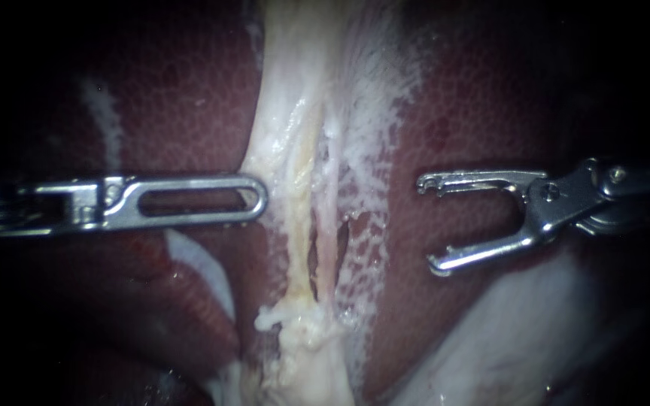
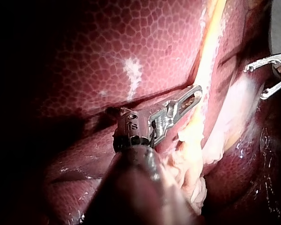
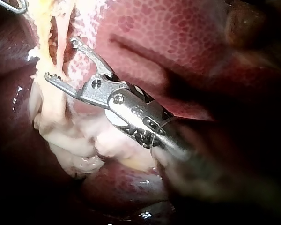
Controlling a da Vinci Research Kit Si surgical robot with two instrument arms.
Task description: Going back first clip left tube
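Reaching in from the left edge of the endoscope view at mid-height, my left instrument (image 1: 259, 199) lies level. Its pincer is closed: the two jaws lie flat together, the slotted one facing the camera, and nothing is held. Its rounded tip meets the left edge of the pale band (image 1: 295, 113), which runs from the top centre of the frame to the bottom centre over the dark red, mottled liver (image 1: 189, 98).

Just below the frame's centre, two thin strands run side by side within that band, with dark slits between and beside them. They are the yellowish left tube (image 1: 300, 233) and the paler right tube (image 1: 329, 240). The left tube sits just to the right of the closed tip, near it but apart.

My right instrument (image 1: 429, 223) enters from the right edge at about the same height. Its pincer is wide open and empty, the two hooked jaw tips pointing left toward the tubes, with liver showing in the gap. A lacy white film (image 1: 370, 225) lies between it and the right tube.

In the left wrist view the closed pincer ends against the yellow strand, and the open pincer shows beyond that strand. In the right wrist view the open pincer points at the two strands. One jaw tip overlaps the pale tissue, but I cannot tell whether it touches.
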